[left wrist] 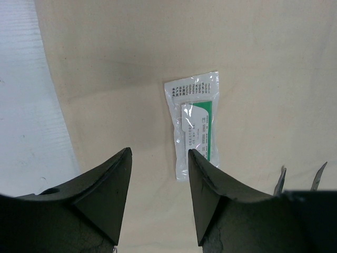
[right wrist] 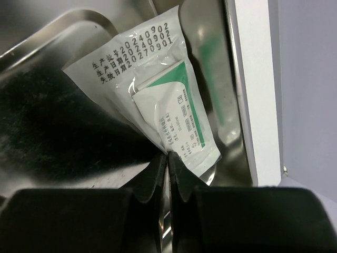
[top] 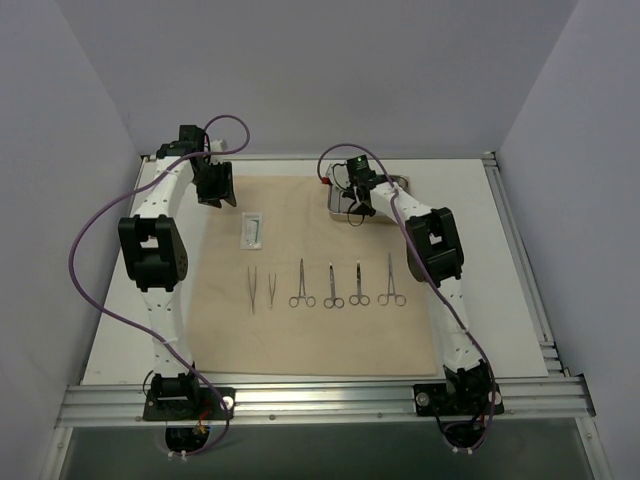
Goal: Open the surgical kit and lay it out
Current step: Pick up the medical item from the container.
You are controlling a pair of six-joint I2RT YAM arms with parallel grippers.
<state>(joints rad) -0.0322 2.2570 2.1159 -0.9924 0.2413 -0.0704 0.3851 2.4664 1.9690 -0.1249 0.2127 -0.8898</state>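
The surgical kit's beige cloth wrap point(top: 310, 340) lies spread flat on the table. On it sit one white packet point(top: 252, 230), two tweezers point(top: 253, 288) and a row of several scissor-handled clamps point(top: 333, 285). My left gripper point(left wrist: 159, 153) hovers open over the cloth, with that packet point(left wrist: 195, 124) just beyond its right finger. The steel tray point(top: 397, 184) stands at the cloth's back right corner. Inside the tray point(right wrist: 210, 52), my right gripper point(right wrist: 168, 155) is shut, pinching the near edge of a second white packet point(right wrist: 158, 100), which leans tilted against the tray wall.
White tabletop point(left wrist: 26, 105) shows left of the cloth and along the tray's right side point(right wrist: 253, 79). Aluminium rails point(top: 320, 398) edge the table at the front and right. Grey walls close in on three sides. Tweezer tips point(left wrist: 280, 179) reach into the left wrist view's lower right.
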